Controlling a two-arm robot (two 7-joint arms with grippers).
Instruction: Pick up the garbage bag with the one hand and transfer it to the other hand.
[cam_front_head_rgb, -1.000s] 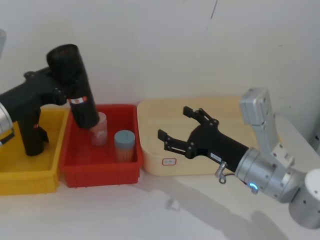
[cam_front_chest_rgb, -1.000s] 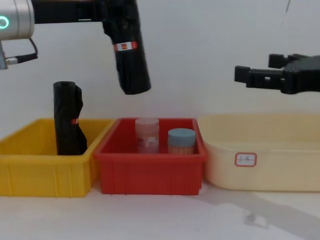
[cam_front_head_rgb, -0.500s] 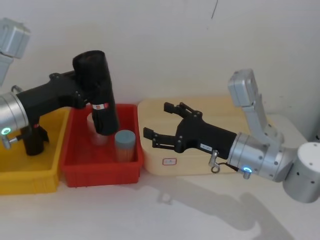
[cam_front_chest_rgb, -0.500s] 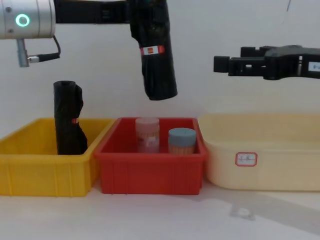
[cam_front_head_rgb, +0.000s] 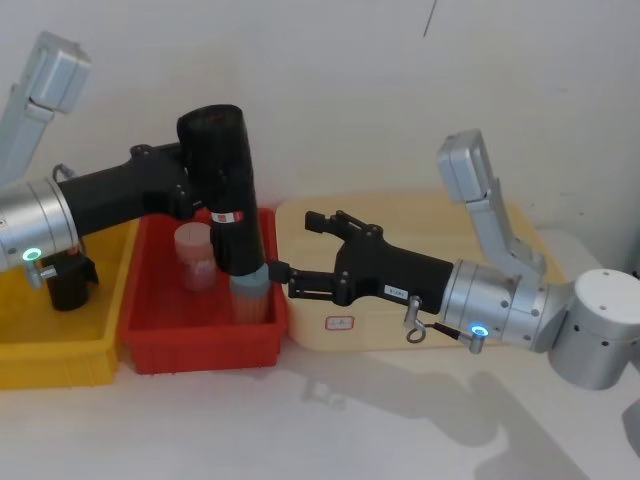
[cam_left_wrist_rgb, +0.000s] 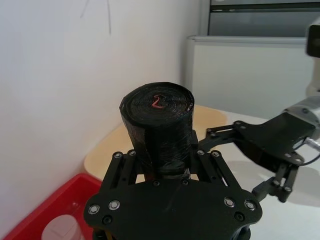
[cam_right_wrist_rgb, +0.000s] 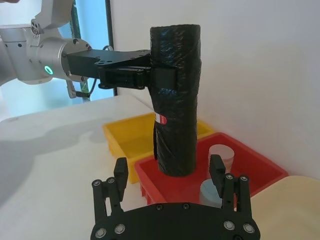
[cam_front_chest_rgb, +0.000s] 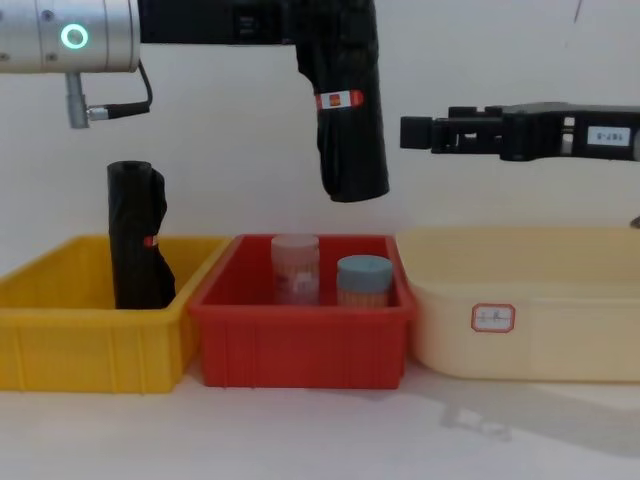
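Yellow tray: below and to the outside of the left gripper. A slim black roll stands in it and is not part of this handover.

Left gripper: fingers closed on the upper part of the garbage bag, one on each side of the roll, as its wrist view shows.

Garbage bag: hangs nearly upright from the left gripper, top end above the fingers and red-and-white band below them. It is in the air, well clear of the trays.

Red tray: under the bag's free lower end, holding a pink jar and a blue-lidded jar. Neither touches the bag.

Right gripper: fingers spread wide and holding nothing, pointing at the bag. Its wrist view shows the roll ahead of the two fingertips, lined up with the gap. The chest view shows a small space between tips and roll.

Cream tray: beneath the right gripper.

Done: the pick-up, judging by the bag hanging free in one hand.

Left: the right gripper must close the gap and clamp the lower half. The left gripper then lets go.
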